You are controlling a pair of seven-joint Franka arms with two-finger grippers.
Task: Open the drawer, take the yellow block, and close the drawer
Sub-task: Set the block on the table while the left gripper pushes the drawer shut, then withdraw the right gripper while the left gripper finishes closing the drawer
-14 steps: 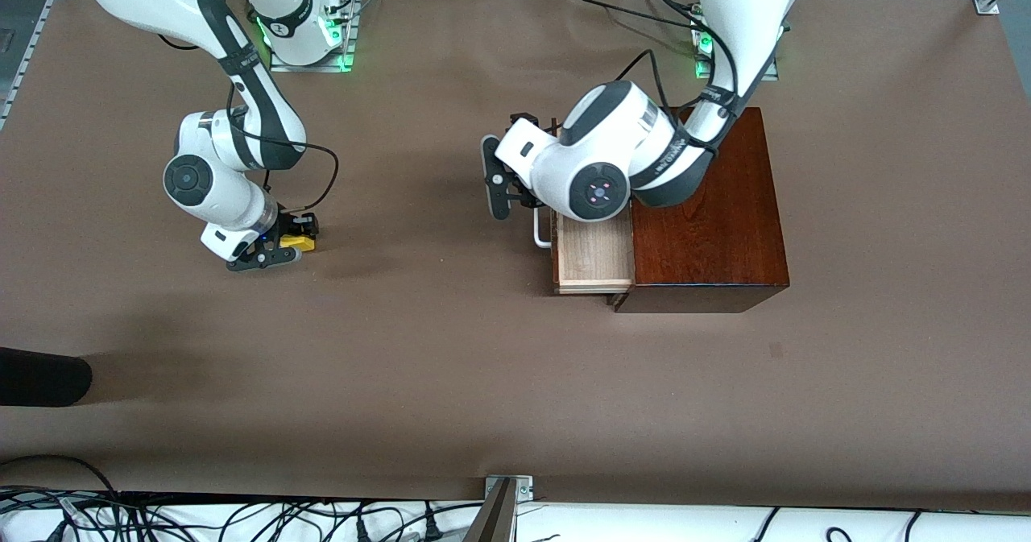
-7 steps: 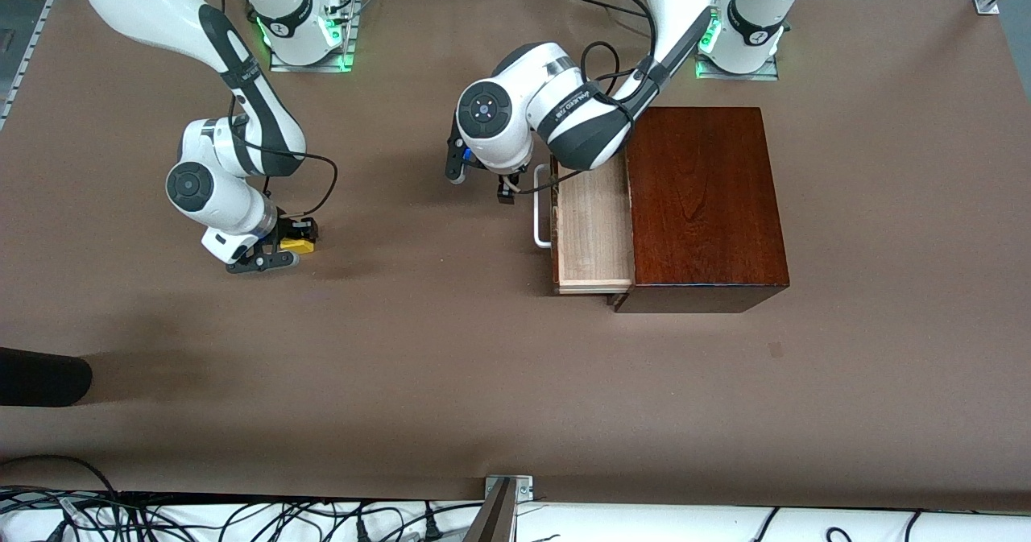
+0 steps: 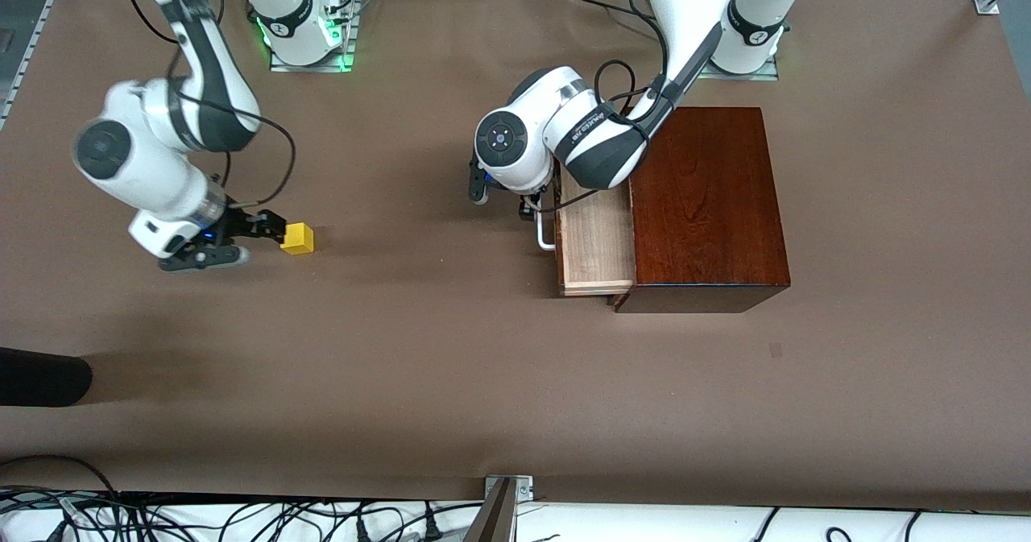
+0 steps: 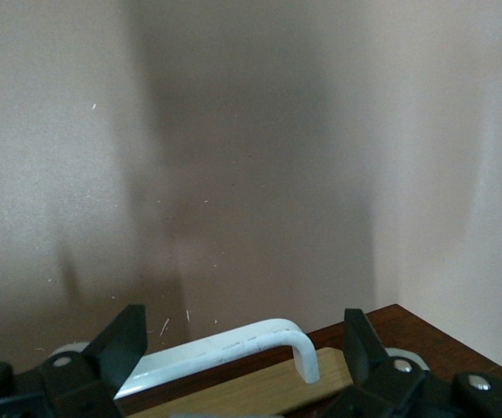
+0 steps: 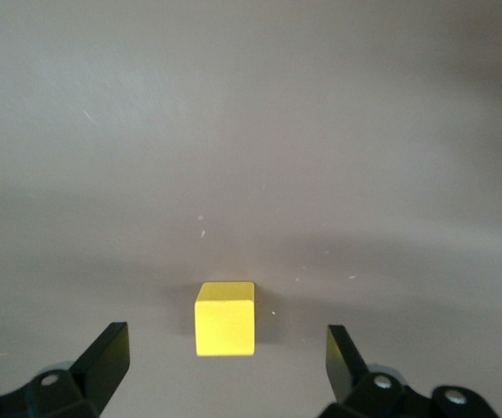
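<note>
The drawer (image 3: 596, 244) of the dark reddish-brown box (image 3: 709, 204) stands partly out, its pale interior showing. My left gripper (image 3: 506, 197) is open at the drawer front, over the end of the white handle (image 3: 546, 236) that lies farther from the front camera. In the left wrist view the handle (image 4: 225, 348) lies between the open fingers (image 4: 125, 335). The yellow block (image 3: 297, 238) sits on the table toward the right arm's end. My right gripper (image 3: 251, 240) is open and empty well above it. In the right wrist view the block (image 5: 225, 318) lies ahead of the open fingers (image 5: 107, 348), untouched.
A black object (image 3: 40, 377) juts in at the table's edge at the right arm's end, nearer the front camera. Cables (image 3: 242, 518) run along the front edge. The brown table (image 3: 451, 365) stretches wide between block and box.
My right gripper has let go of the yellow block and drawn back from it. My left gripper has moved toward the drawer front, onto the handle; the drawer sits slightly farther in.
</note>
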